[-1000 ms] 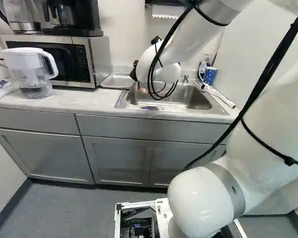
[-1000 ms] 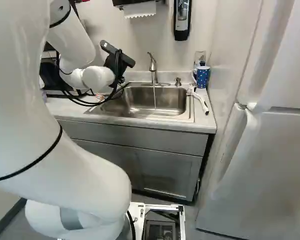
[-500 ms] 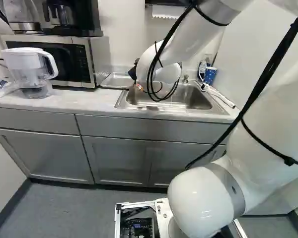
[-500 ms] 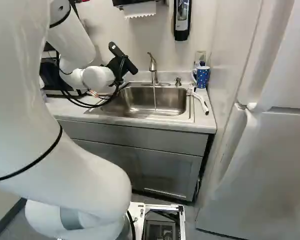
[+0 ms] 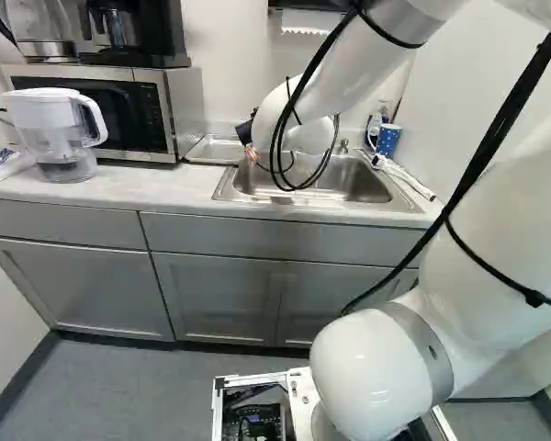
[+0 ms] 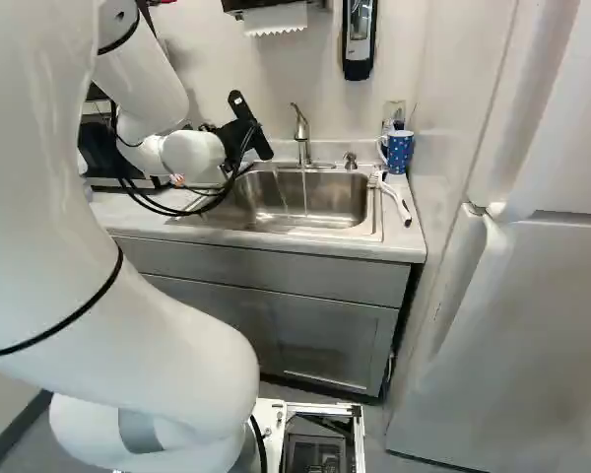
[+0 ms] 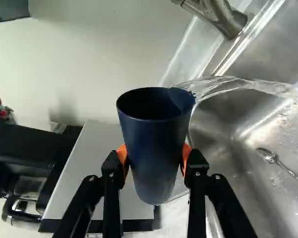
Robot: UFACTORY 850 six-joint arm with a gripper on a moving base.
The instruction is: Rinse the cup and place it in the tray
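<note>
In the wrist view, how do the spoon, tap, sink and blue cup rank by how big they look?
1. Sink
2. Blue cup, probably enlarged by being close to the camera
3. Tap
4. Spoon

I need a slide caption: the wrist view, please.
Gripper holds a blue cup, water streaming at its rim, spoon in sink.

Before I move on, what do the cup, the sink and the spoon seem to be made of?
Cup: dark blue with a satin finish, probably plastic, going by its smooth, softly shaded wall; coated metal is possible.
Sink: satin metal, likely stainless steel, silvery grey with blurred reflections.
Spoon: shiny metal, judging by the bright glints on its bowl.
</note>
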